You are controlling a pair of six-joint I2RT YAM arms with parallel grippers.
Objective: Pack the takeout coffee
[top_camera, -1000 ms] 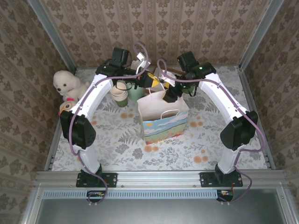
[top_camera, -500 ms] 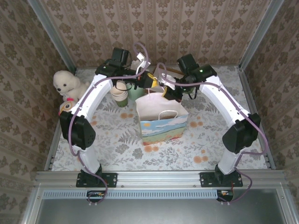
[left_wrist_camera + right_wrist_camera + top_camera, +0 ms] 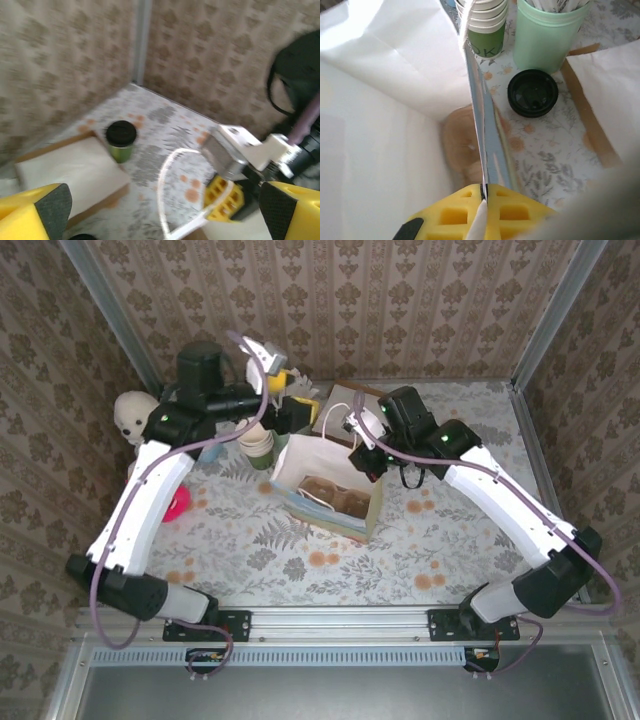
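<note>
R gripper (image 3: pixel 483 196) at btm edge: yellow jaws pinched together on top edge of paper bag (image 3: pixel 380 100) wall, which runs up the middle. Bag's white inside on L; brown thing (image 3: pixel 462 150) at its btm, can't tell what. Outside bag, on floral table (image 3: pixel 540 150): stack of green cups (image 3: pixel 485 30) right by bag wall, mint-green tub (image 3: pixel 545 40) just beside it w/ white sticks inside, loose round black lid, near tub's base. White sheet (image 3: pixel 610 85) on brown board (image 3: pixel 586 116) at R.
</note>
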